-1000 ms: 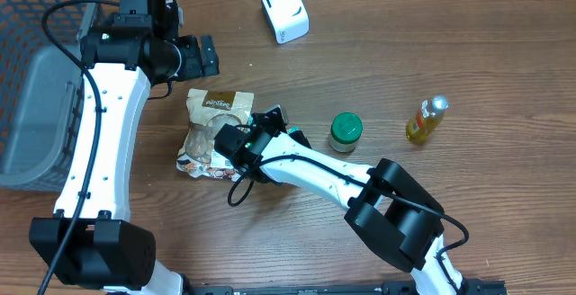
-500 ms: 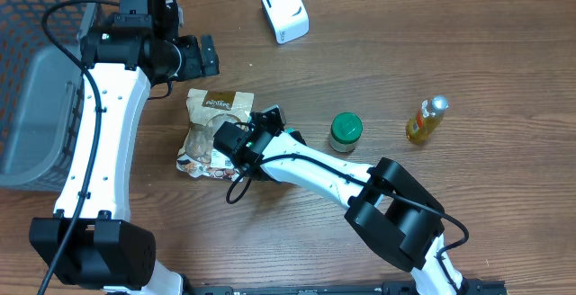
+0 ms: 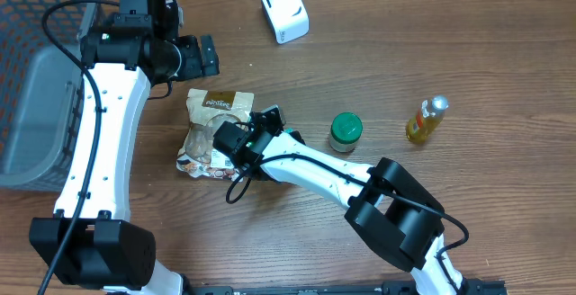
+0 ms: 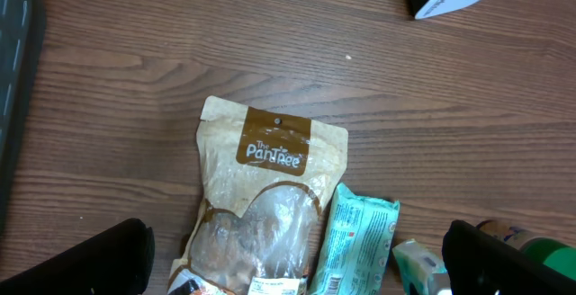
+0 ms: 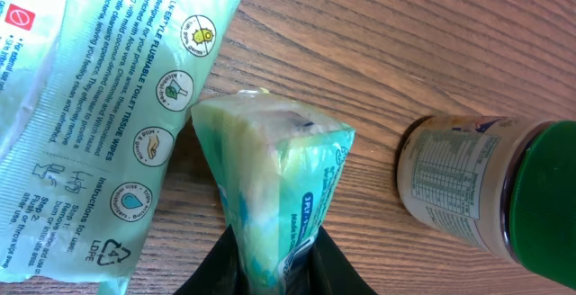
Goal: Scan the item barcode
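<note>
Arms differ: right end effector (image 5: pixel 273 257), low, pinches teal packet (image 5: pixel 270 160); left end effector (image 3: pixel 198 56) hovers wide open.

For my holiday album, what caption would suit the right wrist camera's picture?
Right gripper pinching a small green packet, wipes pack to one side, green-lidded jar to the other.

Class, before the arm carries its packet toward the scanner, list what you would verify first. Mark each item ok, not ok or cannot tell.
1. Grip: right end effector shut on the small pale-green plastic packet: ok.
2. Barcode on that packet facing a camera: cannot tell.
3. Target: white box-shaped scanner standing with bare table around it: ok.
4. Other arm: left end effector open and apart from the packet: ok.
5. Neighbour: green-lidded jar not touching the packet: ok.
</note>
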Controlling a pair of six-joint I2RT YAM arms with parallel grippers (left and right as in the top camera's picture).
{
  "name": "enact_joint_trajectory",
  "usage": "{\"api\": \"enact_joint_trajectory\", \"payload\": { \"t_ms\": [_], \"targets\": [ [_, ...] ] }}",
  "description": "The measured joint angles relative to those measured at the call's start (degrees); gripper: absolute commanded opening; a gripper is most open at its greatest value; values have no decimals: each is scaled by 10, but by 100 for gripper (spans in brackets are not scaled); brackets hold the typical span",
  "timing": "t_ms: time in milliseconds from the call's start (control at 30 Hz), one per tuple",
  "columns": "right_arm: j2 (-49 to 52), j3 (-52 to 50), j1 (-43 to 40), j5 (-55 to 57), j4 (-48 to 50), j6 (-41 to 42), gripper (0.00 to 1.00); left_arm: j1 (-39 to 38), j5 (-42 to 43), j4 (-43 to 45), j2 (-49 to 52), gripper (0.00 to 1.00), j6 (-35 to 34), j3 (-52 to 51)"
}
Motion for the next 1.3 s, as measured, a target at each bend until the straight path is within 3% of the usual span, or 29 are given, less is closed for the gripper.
{"api": "enact_joint_trajectory", "payload": {
  "t_ms": [1033, 1133, 1300],
  "targets": [
    [0, 0, -45, -94, 18, 0, 24, 0, 0, 0, 0, 100, 0, 0],
    [0, 0, -45, -95, 19, 2, 35, 0, 0, 0, 0, 100, 0, 0],
    [0, 0, -45, -99, 19, 1, 41, 0, 0, 0, 0, 100, 0, 0]
  ]
}}
